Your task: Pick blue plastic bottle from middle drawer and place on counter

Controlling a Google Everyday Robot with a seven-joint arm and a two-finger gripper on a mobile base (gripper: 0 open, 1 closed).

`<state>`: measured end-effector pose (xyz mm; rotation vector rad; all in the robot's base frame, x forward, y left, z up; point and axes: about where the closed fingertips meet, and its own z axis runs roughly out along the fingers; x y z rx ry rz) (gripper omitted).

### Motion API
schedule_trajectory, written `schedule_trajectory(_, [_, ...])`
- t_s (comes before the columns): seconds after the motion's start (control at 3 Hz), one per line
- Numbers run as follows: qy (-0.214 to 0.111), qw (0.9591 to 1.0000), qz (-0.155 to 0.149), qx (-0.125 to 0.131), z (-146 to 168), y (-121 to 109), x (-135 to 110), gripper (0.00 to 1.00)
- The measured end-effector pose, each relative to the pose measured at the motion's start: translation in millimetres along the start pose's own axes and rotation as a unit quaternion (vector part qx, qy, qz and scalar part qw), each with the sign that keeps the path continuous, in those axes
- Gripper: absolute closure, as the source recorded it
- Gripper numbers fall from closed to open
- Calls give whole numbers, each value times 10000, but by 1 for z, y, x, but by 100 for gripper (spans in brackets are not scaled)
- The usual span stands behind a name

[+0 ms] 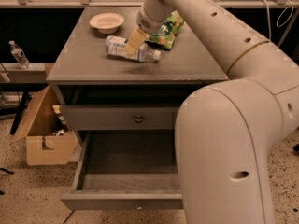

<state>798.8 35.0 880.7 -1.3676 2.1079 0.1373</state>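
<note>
The fingers [134, 39] of the gripper [131, 47] were open around the blue plastic bottle [147, 54] at its middle, one tan finger laid over the near side of the label and the other hidden behind it. The gripper sat over the far half of the counter surface [88, 64], at the end of the big cream arm [224, 139] that reached in from the right and filled much of the foreground. The bottle lay almost level, its cap end pointing right, low over the surface with a soft shadow just beneath it; whether it touched the top could not be told. Just behind the gripper was a green snack bag [167, 31], and a white bowl [107, 21] stood near the back left corner, apart from the bottle. Below the top, a closed drawer [107, 119] showed its round knob [138, 119], and under that a second drawer [126, 160] stood pulled well out, its grey inside bare. To the left of the cabinet an open cardboard box [44, 139] sat on the speckled floor, and a slim water bottle [18, 55] stood on a low ledge further left.
</note>
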Motion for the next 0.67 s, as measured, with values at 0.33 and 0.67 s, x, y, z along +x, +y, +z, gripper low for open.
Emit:
schedule_trajectory(0.33, [-70, 9998, 95, 169, -21, -6, 9, 0])
schedule_trajectory(0.67, [-214, 9988, 269, 358, -52, -14, 36, 0])
